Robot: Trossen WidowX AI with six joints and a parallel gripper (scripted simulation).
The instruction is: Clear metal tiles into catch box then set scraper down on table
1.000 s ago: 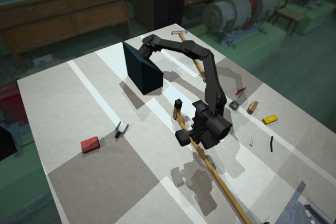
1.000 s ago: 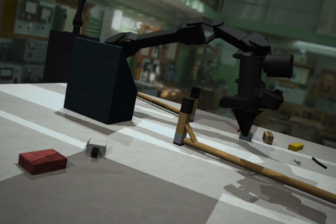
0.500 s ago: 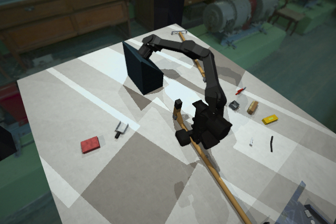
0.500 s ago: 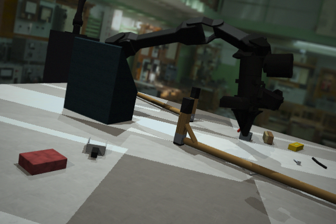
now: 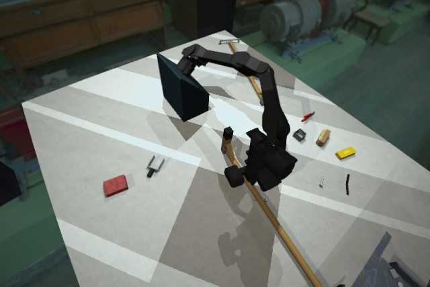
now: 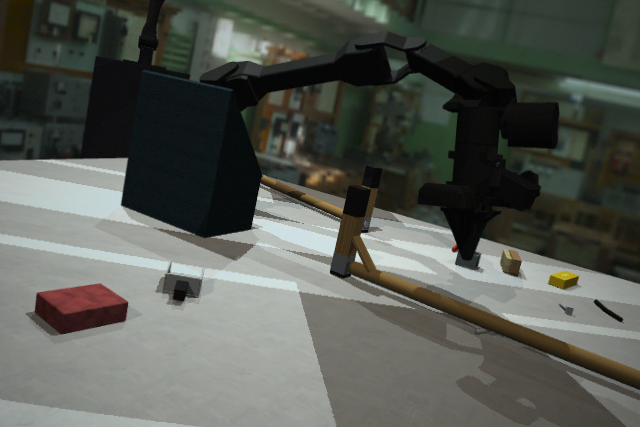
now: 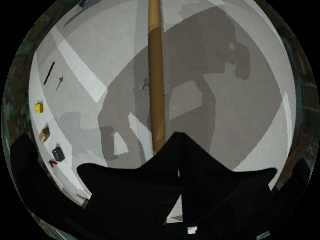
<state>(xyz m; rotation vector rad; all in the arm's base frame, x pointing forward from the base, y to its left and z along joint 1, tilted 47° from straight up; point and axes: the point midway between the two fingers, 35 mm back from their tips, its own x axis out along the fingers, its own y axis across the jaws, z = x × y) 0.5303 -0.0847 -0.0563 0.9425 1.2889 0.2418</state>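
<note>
My gripper [image 6: 467,258] [image 7: 178,136] is shut and empty, pointing down above the table beside the handle end of the front pole; the top view hides its fingertips. This long wooden pole [image 5: 291,242] [image 6: 444,303] [image 7: 156,75], apparently the long scraper, lies on the table with an upright black-topped grip [image 5: 228,134] [image 6: 356,200]. Its head is out of view. The steel bench plate [image 5: 369,266] [image 7: 82,12] is cut off at the top view's lower right corner. Two pale tiles [image 5: 393,273] [image 5: 400,283] show there beside a dark edge. I cannot make out the catch box.
A second pole [image 5: 256,87] [image 6: 305,198] with a wire-like head [image 5: 229,41] lies behind. A red block [image 5: 115,185] [image 6: 81,306] and a small pan [image 5: 156,163] are left. A grey box [image 5: 299,134], a wooden block [image 5: 322,137] and a yellow block [image 5: 345,152] are right.
</note>
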